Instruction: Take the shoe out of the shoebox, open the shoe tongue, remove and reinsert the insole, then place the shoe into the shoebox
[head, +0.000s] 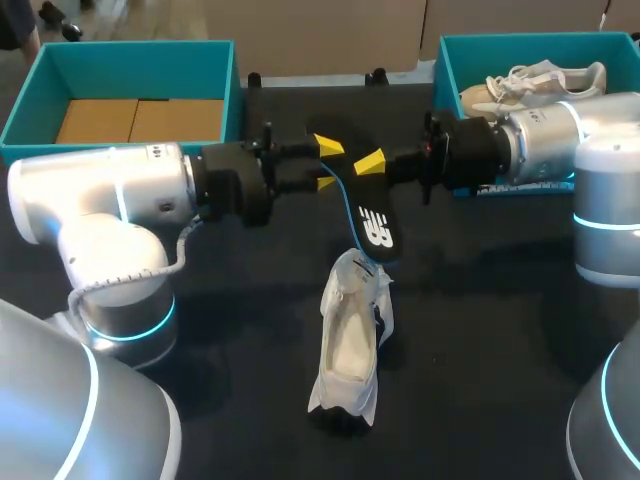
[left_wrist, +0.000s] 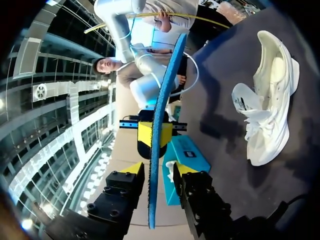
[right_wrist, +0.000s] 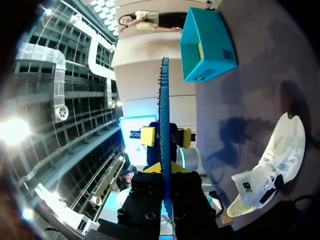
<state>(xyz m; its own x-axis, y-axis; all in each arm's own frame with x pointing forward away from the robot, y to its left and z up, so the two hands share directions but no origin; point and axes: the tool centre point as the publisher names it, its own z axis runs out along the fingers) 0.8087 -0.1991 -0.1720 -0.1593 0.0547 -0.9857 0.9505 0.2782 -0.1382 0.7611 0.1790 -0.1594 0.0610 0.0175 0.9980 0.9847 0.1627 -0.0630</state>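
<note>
The right pincer (right_wrist: 165, 172) is squeezed tight on the thin insole (right_wrist: 164, 110), with one finger on each side. The left pincer (left_wrist: 156, 172) faces it, tip to tip. Its fingers stand apart, one on each side of the insole, and do not touch it. The insole sticks out from the two pincers toward the white shoe (head: 350, 340). That shoe sits below them on the black table (head: 480, 330) with its inside showing. Behind the right pincer's arm is a blue shoebox (head: 520, 50) with another white shoe (head: 540, 80) in it. Behind the left arm sits a second blue box (head: 130, 48).
</note>
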